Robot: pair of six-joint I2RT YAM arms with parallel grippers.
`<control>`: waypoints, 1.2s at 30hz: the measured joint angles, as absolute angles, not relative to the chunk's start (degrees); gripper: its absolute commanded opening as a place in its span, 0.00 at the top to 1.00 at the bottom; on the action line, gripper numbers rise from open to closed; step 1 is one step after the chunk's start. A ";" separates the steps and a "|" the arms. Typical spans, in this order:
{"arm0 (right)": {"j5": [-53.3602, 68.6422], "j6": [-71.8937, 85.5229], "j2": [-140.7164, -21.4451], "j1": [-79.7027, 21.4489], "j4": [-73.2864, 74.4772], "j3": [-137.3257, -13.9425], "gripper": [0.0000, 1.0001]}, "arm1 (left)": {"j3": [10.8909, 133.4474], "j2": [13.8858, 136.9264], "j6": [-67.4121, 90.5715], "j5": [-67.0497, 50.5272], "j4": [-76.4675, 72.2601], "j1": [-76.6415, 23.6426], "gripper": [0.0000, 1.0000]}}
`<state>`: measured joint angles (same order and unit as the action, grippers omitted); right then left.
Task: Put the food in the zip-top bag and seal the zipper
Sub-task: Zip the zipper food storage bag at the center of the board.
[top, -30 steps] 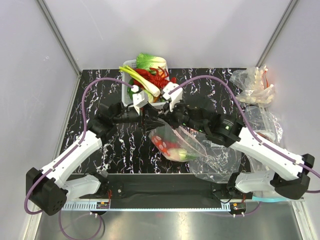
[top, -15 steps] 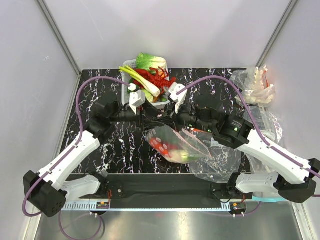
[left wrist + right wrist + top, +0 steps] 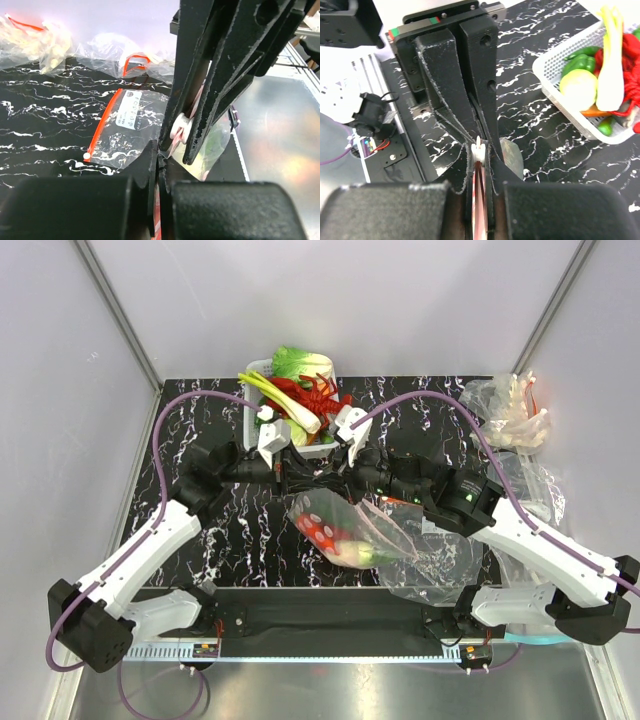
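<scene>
1. The left gripper [image 3: 297, 477] and right gripper [image 3: 338, 478] meet tip to tip above the middle of the table [image 3: 200, 420], with the zip-top bag [image 3: 350, 535] hanging below them.
2. The right gripper's jaws are pinched narrow on the zipper [image 3: 479, 187], and the red strip shows between its fingers.
3. The left gripper's jaws are closed tight. A pink line sits in the slit between them, so I judge it is also on the strip.
4. A red piece [image 3: 322, 530] and a green piece [image 3: 366, 552] lie in the bag. The leek [image 3: 287, 400], lobster [image 3: 318, 398] and cabbage [image 3: 300, 362] are in the basket [image 3: 252, 428] just behind.
5. Risk: sealing now would shut that food out.
6. Risk: the fingertips are nearly touching, so a careless slide could knock them together.
7. Risk: the strip is thin, and an uneven pull could slip it free and drop the loaded bag.
8. Risk: the small white tab [image 3: 479, 149] sits right at the tips, so I cannot tell whether either jaw grips it.
</scene>
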<state>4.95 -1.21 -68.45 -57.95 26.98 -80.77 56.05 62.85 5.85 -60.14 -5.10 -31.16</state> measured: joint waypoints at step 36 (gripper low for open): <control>0.62 -2.39 -60.53 -57.69 27.68 -71.55 1.00 | 56.53 63.70 23.40 -60.62 -9.21 -28.80 0.63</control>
<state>0.62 -2.39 -60.53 -57.69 27.68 -71.55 56.53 63.70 23.40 -60.62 -9.21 -28.80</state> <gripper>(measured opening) 0.084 0.317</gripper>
